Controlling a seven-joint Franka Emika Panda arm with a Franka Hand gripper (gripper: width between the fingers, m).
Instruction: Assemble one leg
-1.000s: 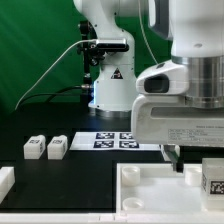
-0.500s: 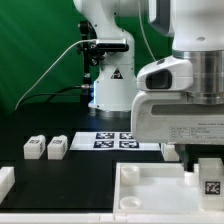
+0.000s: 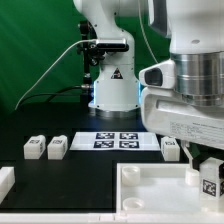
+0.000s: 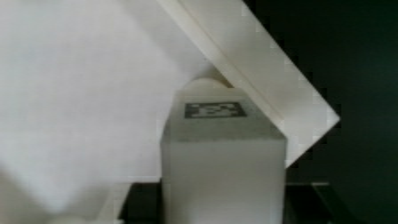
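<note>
Exterior view: the arm fills the exterior view's right, wrist tilted, with the gripper low at the near right, over the right part of the large white tray-like piece that lies along the near edge. A leg, its black-and-white tag facing the camera, sits between the dark fingers, which stand narrowly apart, closed against its sides; the leg appears gripped, its lower end at or just above the tray's surface, contact there not resolvable. Wrist view: the same leg stands upright in the middle of the frame, tag on its upper face, a small rounded nub just beyond it; the tray's raised rim runs diagonally behind, meeting the black table surface. The finger pads themselves are not clearly visible in this view. On the black table, at the exterior view's left, two more legs lie side by side, just apart: one further left, one beside it. A fourth leg lies near the arm's housing, right of the marker board, which lies flat mid-table. A white block edge shows at the near left.
</note>
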